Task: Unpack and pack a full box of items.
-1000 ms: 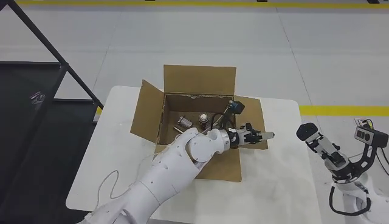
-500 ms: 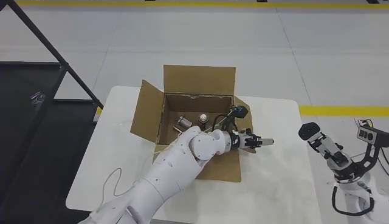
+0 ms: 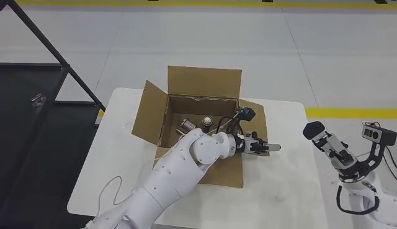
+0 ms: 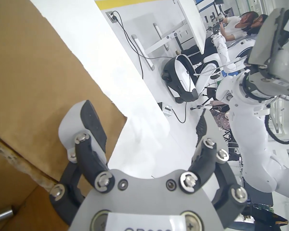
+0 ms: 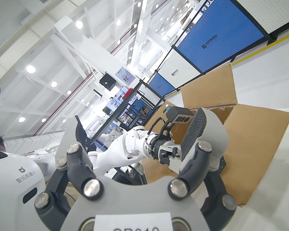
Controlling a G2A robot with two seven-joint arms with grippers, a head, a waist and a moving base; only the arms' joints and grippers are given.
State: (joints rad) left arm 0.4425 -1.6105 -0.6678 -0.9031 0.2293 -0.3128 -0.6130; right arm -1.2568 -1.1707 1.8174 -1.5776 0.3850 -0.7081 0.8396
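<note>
An open cardboard box point(image 3: 203, 80) stands mid-table with all flaps folded out. Inside it lie small metal cylinders point(image 3: 188, 126), and one metal piece point(image 4: 1, 215) shows near my left wrist. My left gripper point(image 3: 267, 147) point(image 4: 147, 131) hangs open over the outer edge of the box's right flap point(image 4: 38, 61), one finger point(image 4: 91, 121) above the other, both tips above the white table point(image 4: 125, 73). Nothing is between them. My right gripper point(image 3: 313, 131) point(image 5: 137, 131) is open and empty, raised off the table's right side, facing the box point(image 5: 255, 133) and the left gripper point(image 5: 169, 155).
A black metal rack point(image 3: 37, 105) stands left of the table. The table's right edge point(image 3: 307, 167) runs between the box and my right arm. Bare tabletop point(image 3: 279, 185) lies right of the box's front flap.
My left gripper has slid slightly toward the table's near side along the right flap. The right arm has barely shifted.
</note>
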